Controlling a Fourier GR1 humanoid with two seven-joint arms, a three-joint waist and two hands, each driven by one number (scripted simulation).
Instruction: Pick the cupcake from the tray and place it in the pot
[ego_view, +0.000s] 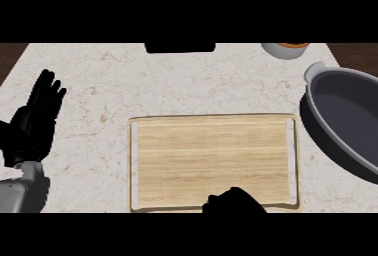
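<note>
The tray (214, 150) lies on the counter (111, 75), toward its front. The pot (347, 115) sits just right of it. A cup (285, 50) stands at the back, nearer the pot.

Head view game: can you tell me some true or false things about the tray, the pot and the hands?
1. The wooden tray lies in the middle of the counter. True.
2. A cupcake sits in plain sight on the tray. False: no cupcake shows on it.
3. The pot stands to the tray's right. True.
4. The left hand is curled into a fist. False: it is open, fingers up, at the view's left edge.
5. A cupcake lies in the pot. False: none shows in the part in view.
6. The right hand is at the tray's near edge. True.
</note>
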